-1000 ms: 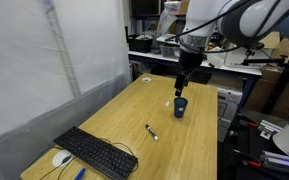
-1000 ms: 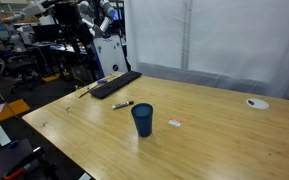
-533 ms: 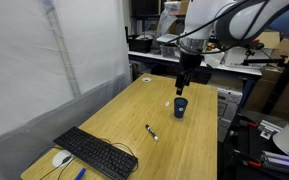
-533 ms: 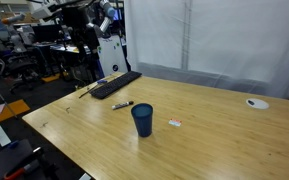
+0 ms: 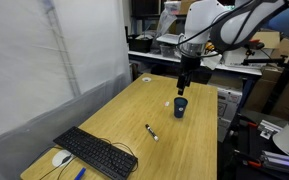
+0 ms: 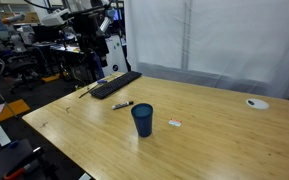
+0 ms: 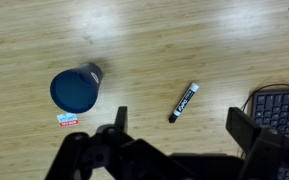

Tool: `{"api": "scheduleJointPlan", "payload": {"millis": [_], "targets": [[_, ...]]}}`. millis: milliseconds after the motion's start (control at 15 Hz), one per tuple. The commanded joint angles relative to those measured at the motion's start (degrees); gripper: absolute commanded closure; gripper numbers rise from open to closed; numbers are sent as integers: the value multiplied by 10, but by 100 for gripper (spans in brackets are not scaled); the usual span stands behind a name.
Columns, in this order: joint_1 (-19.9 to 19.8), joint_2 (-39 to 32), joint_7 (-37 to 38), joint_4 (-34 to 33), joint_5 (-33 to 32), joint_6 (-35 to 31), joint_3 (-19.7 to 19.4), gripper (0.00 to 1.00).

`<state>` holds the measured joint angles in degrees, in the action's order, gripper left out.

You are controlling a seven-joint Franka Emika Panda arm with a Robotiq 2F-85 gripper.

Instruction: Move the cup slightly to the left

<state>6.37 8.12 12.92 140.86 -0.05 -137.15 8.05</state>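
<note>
Wrist view looks straight down on the wooden bench (image 7: 224, 40); the hand (image 7: 179, 122) comes in from the lower edge with its two dark fingers (image 7: 119, 118) spread wide and nothing between them. The cup (image 7: 76, 88), dark blue and upright with its open mouth toward the camera, stands to the left of the gap between the fingers, not inside it; a small white-and-red tag (image 7: 67, 119) lies just beside its base. A black-and-white marker (image 7: 184, 101) lies slanted on the wood to the right of the cup, apart from it; the corner of a black keyboard (image 7: 279, 108) shows at the right edge.

In an exterior view the hand (image 5: 184, 82) hangs above the cup (image 5: 181, 106) without touching it; the marker (image 5: 151, 132) lies between the cup and the keyboard (image 5: 96, 152), which sits at the near end with a white round cable-hole cover just beside it. In an exterior view the cup (image 6: 142, 119) stands alone on bare wood; a white round disc (image 6: 256, 102) lies far off to the right.
</note>
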Motion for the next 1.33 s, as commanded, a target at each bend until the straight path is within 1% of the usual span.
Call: {"api": "scheduleJointPlan", "payload": {"millis": [0,67,200,467,600,867,1267], "targets": [[-5,-6,-45,6,-10,-33,-11,0],[-6,-10,-62,4,-7,-36,-16,0],[-4,-8,-45,1,-2,-13,-15,0],[-4,-9,-51,1,-2,-14,-17,0],[-8,-20,-63,-10,1,-10,-23,0],[-14,-32,-75,-15,2,-19,-35,0],[-17,-71,-119,-23,3,-48,-45,0]]}}
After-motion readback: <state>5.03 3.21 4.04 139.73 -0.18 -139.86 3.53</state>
